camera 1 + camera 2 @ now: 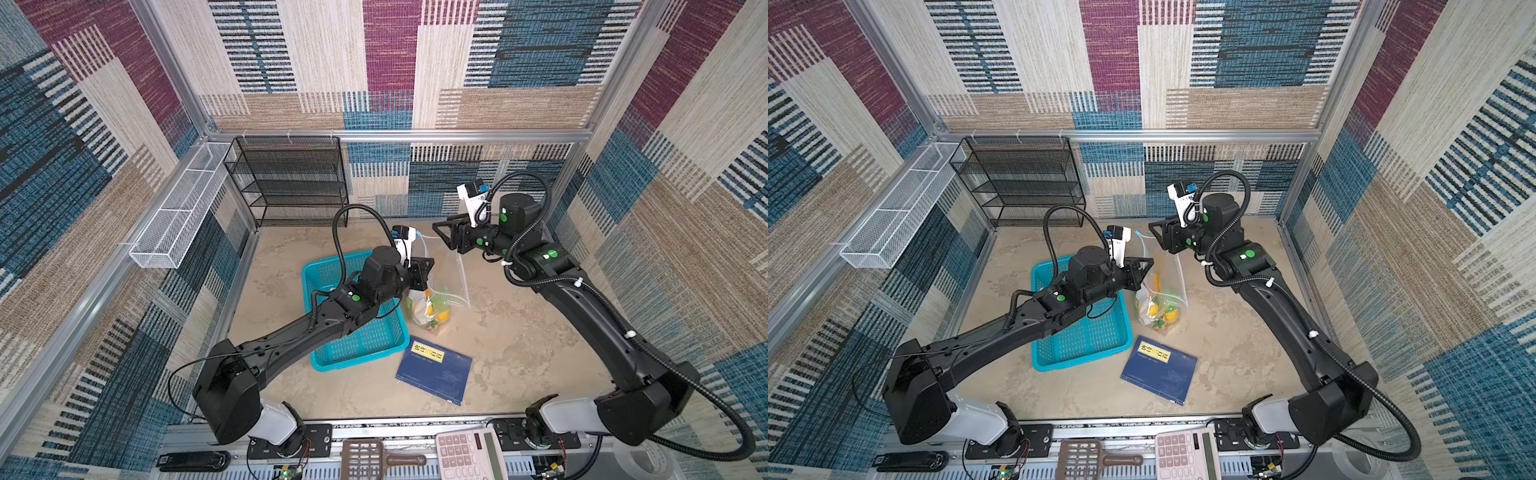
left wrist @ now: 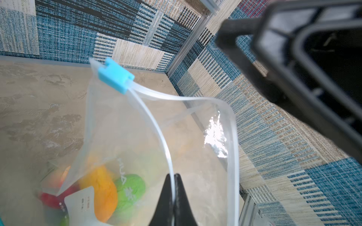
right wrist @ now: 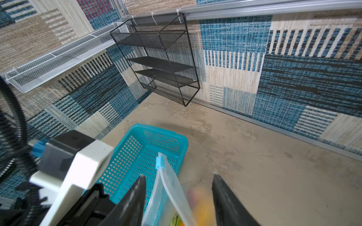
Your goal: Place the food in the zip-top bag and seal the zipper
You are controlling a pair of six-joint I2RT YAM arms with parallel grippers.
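Just right of the teal basket (image 1: 365, 338), the left gripper (image 2: 174, 183) is pressed together on one lip of the zipper (image 2: 156, 94). It holds the zip-top bag (image 1: 451, 270) upright with its mouth gaping. The food (image 2: 105, 185) sags at the bottom. The load looks light and the film limp and slick, so the stiff light-blue slider (image 2: 115, 77) is the best place to grip. Farther right, the right gripper (image 3: 178, 177) stands spread astride the bag's edge, pinching nothing.

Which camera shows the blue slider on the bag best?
The left wrist view: the slider is large and sharp at the end of the zipper, whose two strips part beyond it. The right wrist view shows it smaller and edge-on. In both top views it is only a tiny blue speck.
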